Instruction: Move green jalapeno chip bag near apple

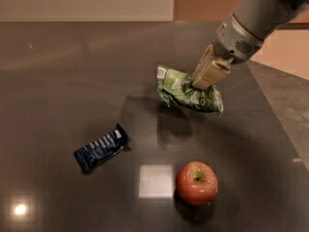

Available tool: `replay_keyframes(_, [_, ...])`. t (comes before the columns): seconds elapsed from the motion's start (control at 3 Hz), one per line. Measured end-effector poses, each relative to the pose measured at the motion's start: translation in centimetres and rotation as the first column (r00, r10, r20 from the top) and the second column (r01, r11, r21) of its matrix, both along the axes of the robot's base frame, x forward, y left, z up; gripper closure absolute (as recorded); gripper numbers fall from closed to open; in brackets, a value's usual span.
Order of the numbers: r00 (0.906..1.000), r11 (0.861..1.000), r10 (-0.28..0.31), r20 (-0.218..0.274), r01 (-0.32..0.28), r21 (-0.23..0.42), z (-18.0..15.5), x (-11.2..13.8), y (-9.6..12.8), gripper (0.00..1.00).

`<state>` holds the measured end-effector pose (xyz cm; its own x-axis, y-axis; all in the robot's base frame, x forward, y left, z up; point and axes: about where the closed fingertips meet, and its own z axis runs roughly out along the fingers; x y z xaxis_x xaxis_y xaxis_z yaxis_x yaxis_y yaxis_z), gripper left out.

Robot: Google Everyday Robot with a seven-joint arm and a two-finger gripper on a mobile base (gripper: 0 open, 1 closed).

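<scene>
The green jalapeno chip bag (pixel 189 90) is crumpled, light and dark green with white print, and hangs above the dark table, lifted off it with its shadow below. My gripper (pixel 206 79) comes down from the upper right and is shut on the bag's upper edge. The apple (pixel 196 182), red with a yellow-green patch at its stem, sits on the table near the front, below the bag and apart from it.
A dark navy bar wrapper (pixel 102 148) lies on the table to the left of the apple. The table's right edge (pixel 277 124) runs diagonally at the right, with floor beyond it. A bright light reflection (pixel 155 181) lies just left of the apple.
</scene>
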<state>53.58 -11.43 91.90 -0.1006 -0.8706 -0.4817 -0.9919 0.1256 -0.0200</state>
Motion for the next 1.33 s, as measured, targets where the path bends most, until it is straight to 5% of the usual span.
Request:
replay_keyframes(0.67, [0.9968, 0.999, -0.048, -0.064, 0.049, 0.016, -0.1, -5.0, -0.9, 1.0])
replay_keyframes(1.33, [0.9935, 0.997, -0.072, -0.087, 0.074, 0.017, -2.2, -7.6, -1.9, 0.59])
